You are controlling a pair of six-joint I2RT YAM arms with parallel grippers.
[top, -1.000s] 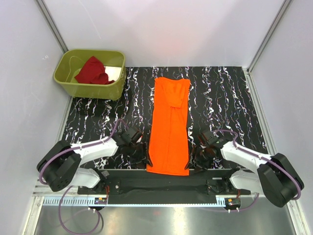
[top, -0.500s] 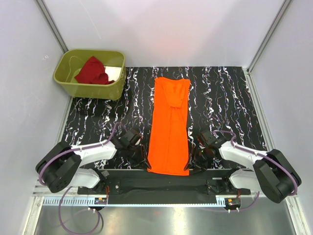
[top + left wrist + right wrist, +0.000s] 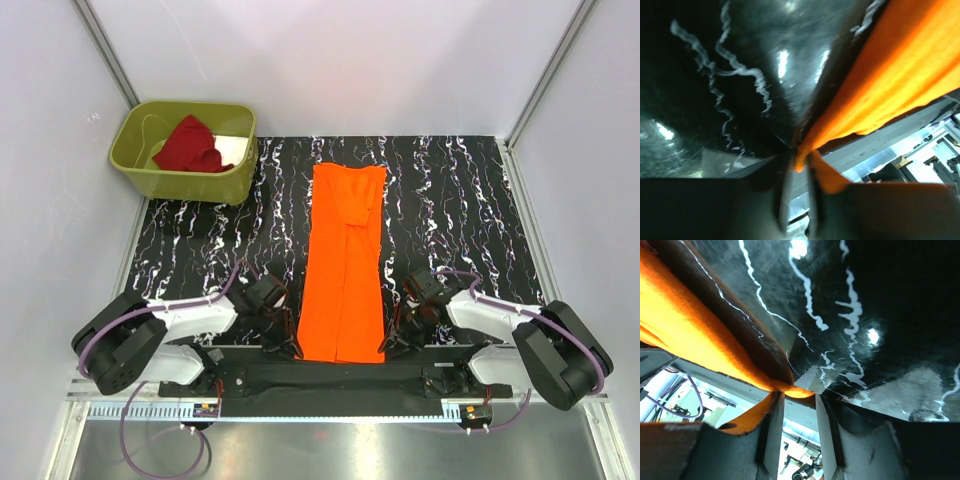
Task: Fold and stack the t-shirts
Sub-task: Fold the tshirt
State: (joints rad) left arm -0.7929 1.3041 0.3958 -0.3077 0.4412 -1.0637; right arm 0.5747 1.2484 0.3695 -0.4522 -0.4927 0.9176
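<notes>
The left gripper (image 3: 799, 165) pinches a soft hem corner of the orange t-shirt (image 3: 345, 260), jaws nearly together; the right gripper (image 3: 796, 397) straddles the other corner with a gap showing, so whether it grips cannot be told; the shirt lies as a long, flat, narrow strip at centre frame on the glossy black, white-veined table (image 3: 450, 220); the dark red t-shirt (image 3: 190, 145) sits crumpled in the olive plastic bin (image 3: 135, 165), upper left.

I see bare table (image 3: 455, 215) on both sides of the orange shirt (image 3: 345, 265), with open lanes running from its near hem up to its far end. Off to the left of its far end the olive-green bin (image 3: 232, 181) blocks the way. At its two near corners the left gripper (image 3: 288, 345) sits pinched on the hem and the right gripper straddles it with a gap showing.
</notes>
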